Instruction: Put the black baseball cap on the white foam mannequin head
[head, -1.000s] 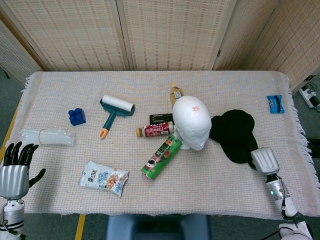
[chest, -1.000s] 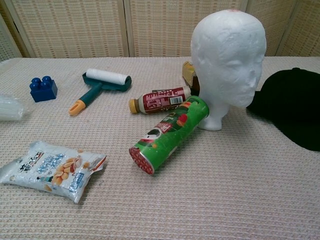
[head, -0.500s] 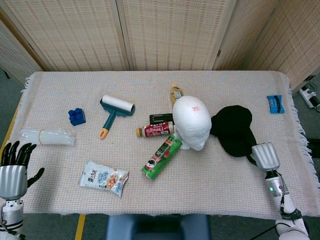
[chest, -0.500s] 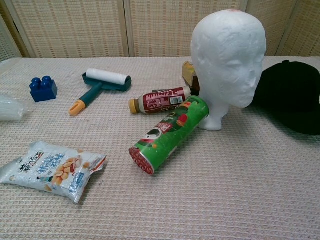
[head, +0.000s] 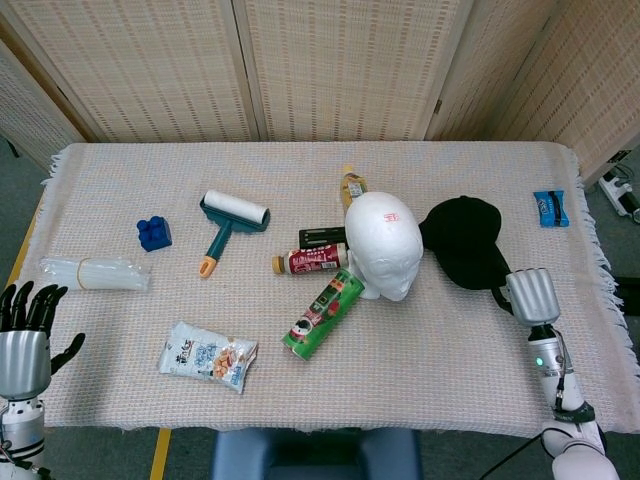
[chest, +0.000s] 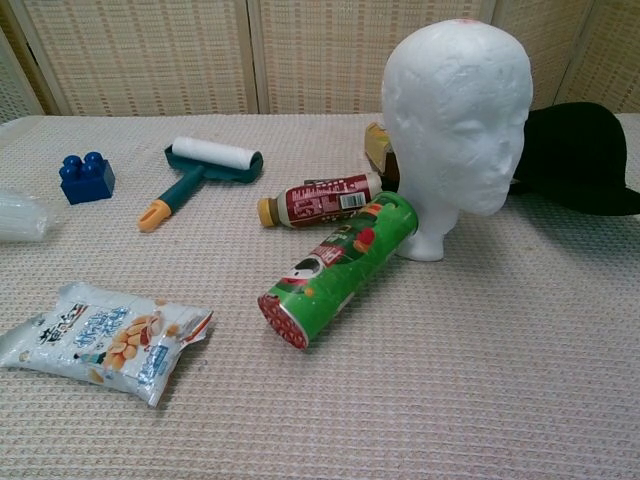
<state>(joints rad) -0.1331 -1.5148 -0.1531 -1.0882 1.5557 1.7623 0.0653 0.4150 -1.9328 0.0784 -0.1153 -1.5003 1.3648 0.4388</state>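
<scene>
cap: black baseball cap (head: 463, 252) lifted off the surface, just right of the white foam mannequin head (head: 383, 245)
right robot hand (head: 531, 296): you grip the cap's brim edge only
left robot hand (head: 22, 345): released, fingers spread, at the near-left edge
risk: your thin hold lets the cap droop or slip
risk: your swing left nudges the head, which tips onto the green can (head: 323, 314)

Both views are bright and evenly lit, seemingly from diffuse light overhead, with no hard glare. Shadows are soft and short: a faint one lies under the foam head (chest: 458, 125) and beside the green can (chest: 340, 268). The black cap (head: 463, 240) reads as a nearly detailless dark mass. Focus is sharp across the woven cloth (head: 420, 370); the head view's edges show no obvious bending.
</scene>
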